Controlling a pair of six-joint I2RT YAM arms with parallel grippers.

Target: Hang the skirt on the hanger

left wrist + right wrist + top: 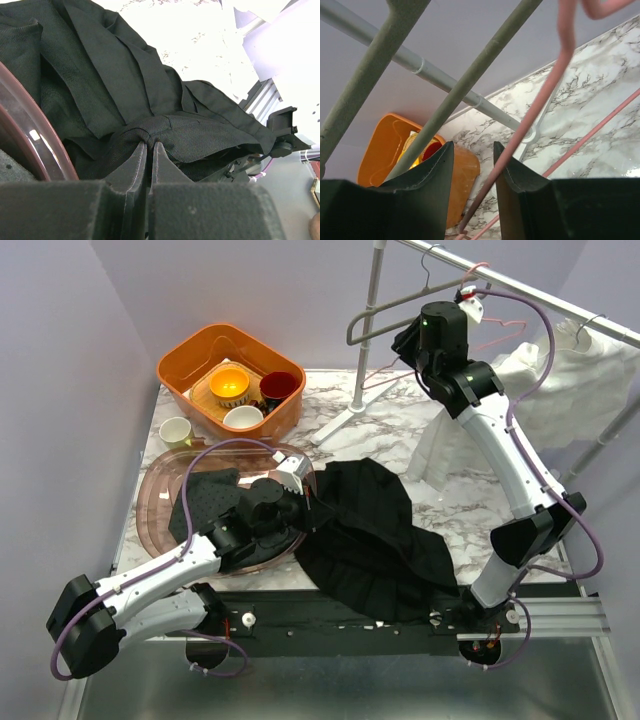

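1. Top external view: one black skirt (375, 530), soft pleated cloth, lies crumpled on the marble table (400, 430) near its front edge, between the two arms.
2. The left gripper (150, 146) is clenched on a bunched fold of it, just beside one pink translucent oval tray (150, 490).
3. The right gripper (473, 150), up at the metal rail (540, 297), is released, jaws parted. One thin pink hanger (540, 100) crosses the gap.
4. One thicker grey hanger (390, 312) hangs alongside.
5. One orange tub (180, 365) holds three round vessels.

Black skirt (375, 530) lies crumpled on the table (400, 430); grey hanger (390, 304) hangs.
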